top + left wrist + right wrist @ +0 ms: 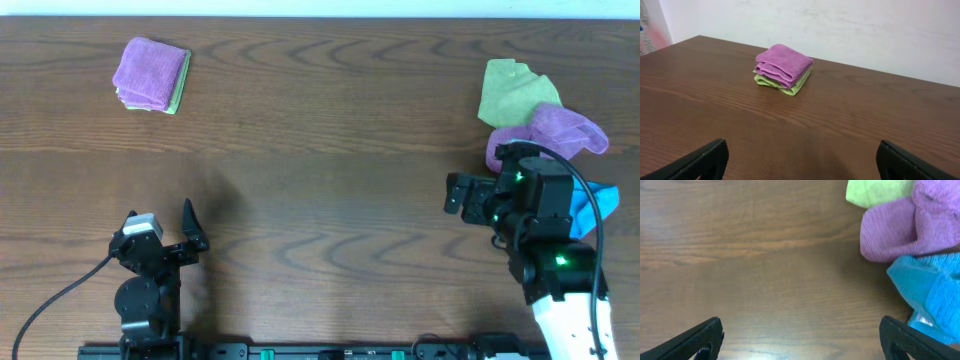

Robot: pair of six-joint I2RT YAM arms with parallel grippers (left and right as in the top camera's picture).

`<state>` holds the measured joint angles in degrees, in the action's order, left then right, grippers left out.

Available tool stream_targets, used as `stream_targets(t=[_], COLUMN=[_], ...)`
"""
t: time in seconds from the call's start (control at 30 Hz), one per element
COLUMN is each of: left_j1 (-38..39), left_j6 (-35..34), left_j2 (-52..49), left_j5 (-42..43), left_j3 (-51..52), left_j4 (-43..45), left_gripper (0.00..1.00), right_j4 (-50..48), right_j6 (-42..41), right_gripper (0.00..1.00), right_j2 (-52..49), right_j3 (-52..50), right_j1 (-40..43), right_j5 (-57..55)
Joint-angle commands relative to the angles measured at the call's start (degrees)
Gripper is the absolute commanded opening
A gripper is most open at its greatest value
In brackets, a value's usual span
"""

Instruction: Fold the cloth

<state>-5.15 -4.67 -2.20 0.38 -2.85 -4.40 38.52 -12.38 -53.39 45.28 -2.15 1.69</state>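
Note:
The cloth [150,72] is pinkish-purple and lies folded on top of a lime-green cloth at the far left of the table. It also shows in the left wrist view [784,64], folded into a thick wad; no tag shows. My left gripper [190,228] [800,161] is open and empty near the front edge, well short of the cloth. My right gripper [456,194] [800,339] is open and empty over bare wood, just left of a pile of cloths.
At the right lies a loose pile: a more violet purple cloth [565,130] [910,230], a lime-green cloth [512,90] [875,191] and a blue cloth [590,205] [930,290]. The folded lime-green cloth [790,88] lies under the pinkish-purple one.

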Motion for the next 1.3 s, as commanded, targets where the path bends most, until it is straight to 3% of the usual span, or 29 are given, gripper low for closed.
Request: stream_targets(t=[0.0, 0.3, 0.5, 0.6, 0.93, 1.27], left_j1=[-0.09, -0.09, -0.09, -0.09, -0.09, -0.09], left_j6=[0.42, 0.42, 0.42, 0.42, 0.42, 0.42], left_j2=[-0.22, -0.22, -0.22, -0.22, -0.22, -0.22], left_j5=[-0.9, -0.9, -0.9, -0.9, -0.9, -0.9], left_j3=[2.34, 2.34, 2.34, 2.34, 2.34, 2.34], left_j4=[-0.46, -0.46, -0.46, -0.46, -0.46, -0.46], left_gripper=[0.95, 0.95, 0.96, 0.96, 0.95, 0.95], right_j4=[2.25, 9.68, 9.31, 8.92, -4.31, -16.04], right_j6=[0.57, 1.84, 16.59, 17.66, 17.88, 23.76], right_gripper=[0.99, 0.99, 0.99, 0.99, 0.99, 0.99], right_j2=[2.49, 27.65, 41.94, 47.95, 52.5, 52.85], right_j3=[0.59, 0.07, -4.81, -9.09, -22.14, -33.16], right_j1=[0.26, 1.36, 1.22, 1.22, 0.87, 0.24], right_j5=[-0.13, -6.21, -6.12, -4.87, -4.66, -4.7])
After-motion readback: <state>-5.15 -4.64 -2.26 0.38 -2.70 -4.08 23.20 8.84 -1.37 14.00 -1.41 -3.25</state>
